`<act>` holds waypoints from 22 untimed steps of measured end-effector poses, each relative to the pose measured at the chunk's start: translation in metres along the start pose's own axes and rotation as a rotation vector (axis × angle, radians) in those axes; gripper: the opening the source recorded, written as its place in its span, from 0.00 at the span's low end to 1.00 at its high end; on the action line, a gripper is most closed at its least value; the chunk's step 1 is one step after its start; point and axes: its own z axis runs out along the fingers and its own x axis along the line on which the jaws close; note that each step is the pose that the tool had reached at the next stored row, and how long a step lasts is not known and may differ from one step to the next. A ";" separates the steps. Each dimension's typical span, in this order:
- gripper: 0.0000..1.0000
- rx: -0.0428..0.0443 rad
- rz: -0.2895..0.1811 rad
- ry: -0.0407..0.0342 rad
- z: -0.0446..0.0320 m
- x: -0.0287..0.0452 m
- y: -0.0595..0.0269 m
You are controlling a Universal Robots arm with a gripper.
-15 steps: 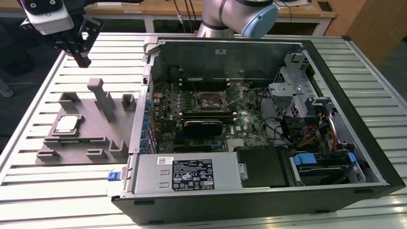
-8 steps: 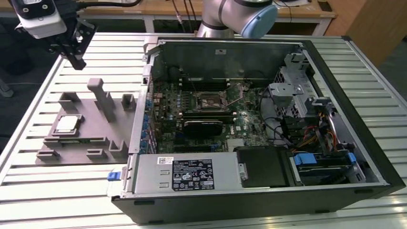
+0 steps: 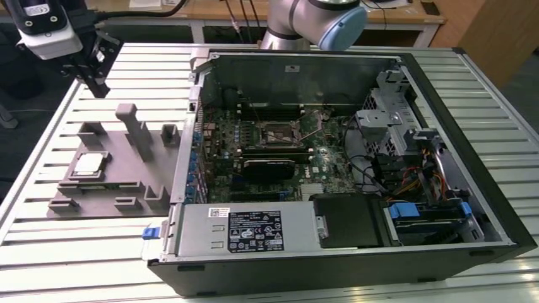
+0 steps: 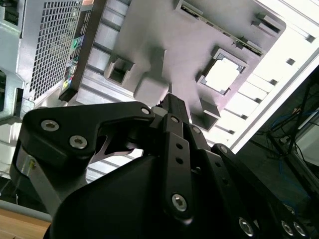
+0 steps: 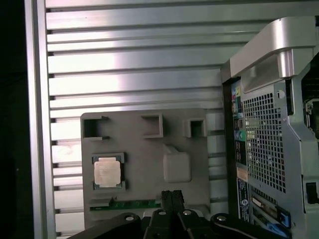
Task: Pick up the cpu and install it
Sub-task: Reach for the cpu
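Slatted metal table (image 3: 50, 252) bears a grey tray (image 3: 126, 172) holding the cpu (image 3: 88, 165); the pincer (image 3: 98, 91) hovers above, pressed together.

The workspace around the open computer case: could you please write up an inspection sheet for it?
Surface: slatted metal table, carrying the grey fixture tray and the open computer case.
Job's things: cpu lies flat in a tray recess, not yet picked up; motherboard socket is inside the case.
Clutter: a green strip sits in a tray slot.
Grippers: gripper shut, holding nothing, raised and apart from the cpu.
Cables: coloured wire bundle inside the case, at the exterior view's right.
Surroundings: robot arm behind the case; wooden bench beyond.
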 end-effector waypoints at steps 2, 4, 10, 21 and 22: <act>0.11 0.0001 0.000 0.0000 0.0021 0.0019 -0.0002; 0.11 0.0001 0.000 0.0001 0.0041 0.0038 -0.0005; 0.11 0.0000 0.000 0.0000 0.0094 0.0097 -0.0013; 0.11 0.0002 0.000 0.0002 0.0194 0.0218 -0.0028; 0.11 0.0001 0.000 0.0000 0.0203 0.0230 -0.0029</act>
